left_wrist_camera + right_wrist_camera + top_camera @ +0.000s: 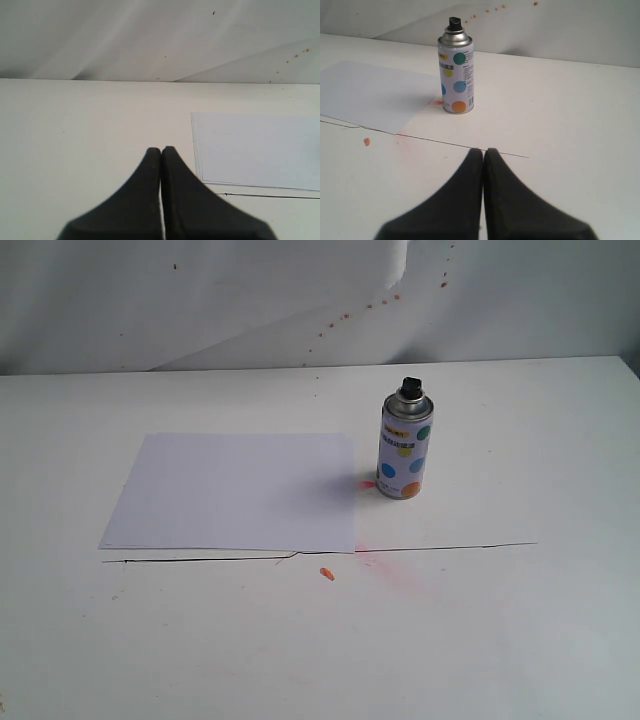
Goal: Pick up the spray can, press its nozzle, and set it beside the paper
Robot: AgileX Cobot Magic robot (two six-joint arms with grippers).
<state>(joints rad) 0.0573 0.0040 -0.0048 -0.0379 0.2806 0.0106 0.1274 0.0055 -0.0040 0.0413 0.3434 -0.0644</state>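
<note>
My white table [560, 640] has one dark seam [450, 547] and orange stains [327, 573]; a creased white backdrop [200, 300] hangs behind. One paper [235, 490] lies flat, one spray can [404, 445] stands upright just beside it. My left gripper [161, 150] and right gripper [483, 151] are both clenched, empty

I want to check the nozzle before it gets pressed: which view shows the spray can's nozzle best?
The right wrist view: the nozzle stands close and sharp atop the spray can, its black cap clearly outlined. The exterior view shows the nozzle smaller. The left wrist view misses the can, showing the paper instead.
</note>
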